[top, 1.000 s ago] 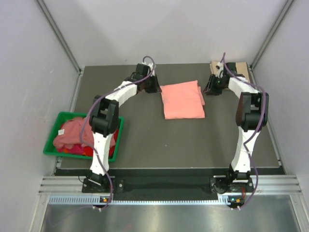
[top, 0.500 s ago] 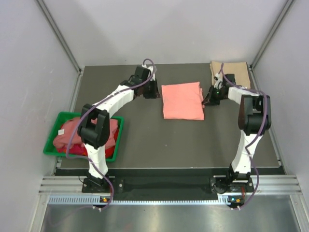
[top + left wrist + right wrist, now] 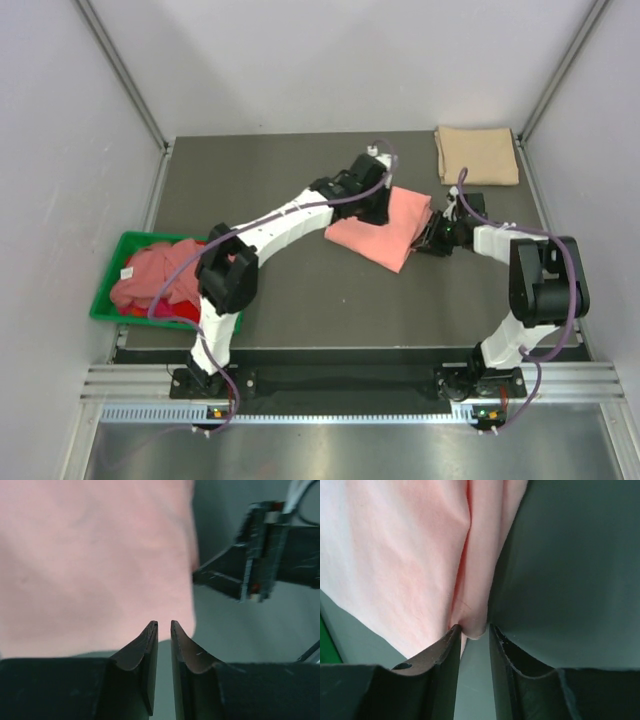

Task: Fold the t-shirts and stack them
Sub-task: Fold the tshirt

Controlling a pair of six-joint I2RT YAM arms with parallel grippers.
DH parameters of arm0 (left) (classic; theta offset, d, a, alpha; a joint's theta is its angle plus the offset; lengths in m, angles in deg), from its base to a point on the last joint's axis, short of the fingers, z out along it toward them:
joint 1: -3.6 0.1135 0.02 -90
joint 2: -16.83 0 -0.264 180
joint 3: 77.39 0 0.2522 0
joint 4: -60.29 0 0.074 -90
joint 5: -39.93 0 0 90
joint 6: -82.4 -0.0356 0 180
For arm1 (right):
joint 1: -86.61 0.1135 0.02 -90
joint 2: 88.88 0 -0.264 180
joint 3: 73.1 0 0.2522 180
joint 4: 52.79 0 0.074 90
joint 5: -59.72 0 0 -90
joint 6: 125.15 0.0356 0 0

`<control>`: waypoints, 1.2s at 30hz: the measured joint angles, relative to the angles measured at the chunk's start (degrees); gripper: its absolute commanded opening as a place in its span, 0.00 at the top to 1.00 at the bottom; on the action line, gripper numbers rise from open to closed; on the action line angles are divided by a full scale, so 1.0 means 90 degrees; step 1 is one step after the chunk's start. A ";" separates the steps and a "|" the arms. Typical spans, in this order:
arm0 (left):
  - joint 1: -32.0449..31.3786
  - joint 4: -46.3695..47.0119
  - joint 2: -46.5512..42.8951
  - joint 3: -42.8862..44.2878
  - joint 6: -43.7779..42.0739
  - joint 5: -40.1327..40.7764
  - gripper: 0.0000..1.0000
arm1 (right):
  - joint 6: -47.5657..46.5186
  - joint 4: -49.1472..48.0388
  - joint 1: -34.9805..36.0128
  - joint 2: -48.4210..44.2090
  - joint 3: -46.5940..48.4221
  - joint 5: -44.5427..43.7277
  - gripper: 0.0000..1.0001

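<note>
Folded salmon shirt (image 3: 385, 232), mid-bench (image 3: 300, 290).
Soft, limp, light: best taken at folded edges. Fold between right hand's still-open fingers; left hand (image 3: 161, 625) closed, hold unclear.

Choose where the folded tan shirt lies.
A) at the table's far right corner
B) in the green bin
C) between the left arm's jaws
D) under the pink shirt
A: the top view shows the tan shirt lying folded at the far right corner of the table, apart from the pink shirt.
</note>
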 measured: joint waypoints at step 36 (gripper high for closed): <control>-0.1042 0.0488 0.2501 0.1948 -0.0044 0.1656 0.66 | 0.0270 -0.1018 -0.0180 -0.0146 -0.0522 0.0197 0.79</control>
